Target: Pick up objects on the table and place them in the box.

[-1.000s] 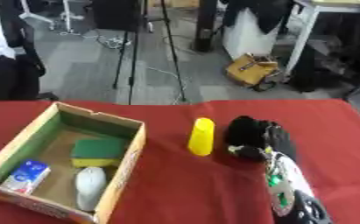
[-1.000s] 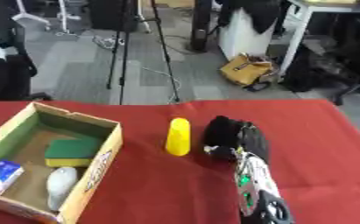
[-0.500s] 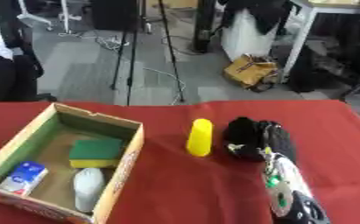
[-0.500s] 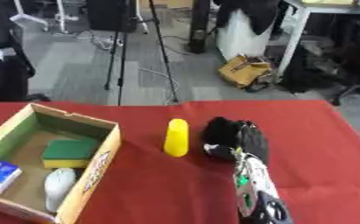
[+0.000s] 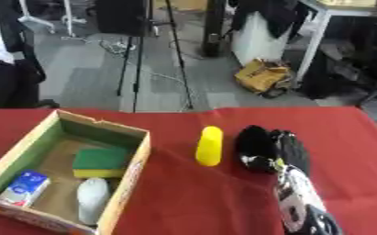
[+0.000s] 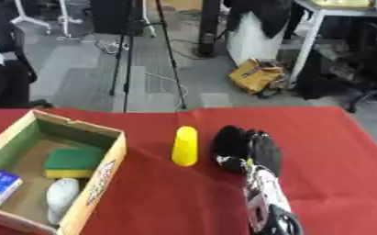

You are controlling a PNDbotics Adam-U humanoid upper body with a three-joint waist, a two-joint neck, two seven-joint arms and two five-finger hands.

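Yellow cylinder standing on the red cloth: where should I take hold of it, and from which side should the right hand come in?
Grip the rounded yellow plastic cylinder across its middle, coming from its right side, where the black right hand already sits. It stands upright on the cloth, so fingers and thumb can probably close across its narrow width. The cardboard box stands to its left, apart from it.

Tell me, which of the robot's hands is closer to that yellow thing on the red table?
Right. The right hand sits just beside the yellow object, on its right side, not touching it. The left hand shows in neither view.
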